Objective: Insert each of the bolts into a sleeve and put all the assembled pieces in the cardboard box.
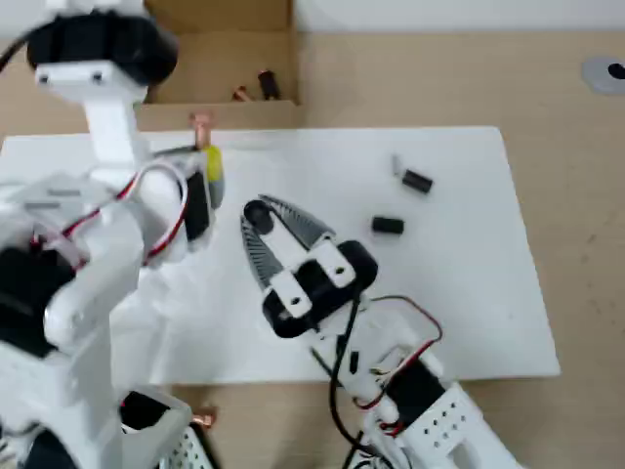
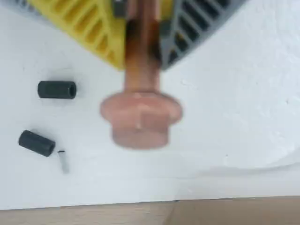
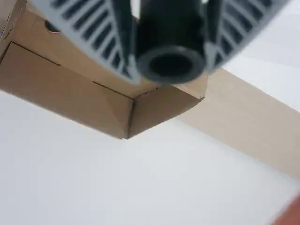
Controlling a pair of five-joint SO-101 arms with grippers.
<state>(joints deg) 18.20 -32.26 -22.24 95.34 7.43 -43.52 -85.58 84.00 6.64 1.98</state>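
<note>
The left gripper (image 2: 140, 49) clamps a copper flanged bolt (image 2: 140, 117) by its shank, near the brown cardboard box (image 1: 244, 115). The right gripper (image 3: 171, 54) holds a black cylindrical sleeve (image 1: 258, 215). The two are not yet joined. Pieces in the box look assembled. A second black sleeve (image 1: 417, 182) and a third black sleeve (image 1: 388, 225) lie loose on the white sheet (image 1: 469, 313) over the pale wooden bench (image 1: 576, 244).

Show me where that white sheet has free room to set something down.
Free: the white sheet's right near corner, past the two loose sleeves, and the strip between them and the cardboard box. Crowded: the left, where left fingers hold a bolt, right fingers a sleeve.
</note>
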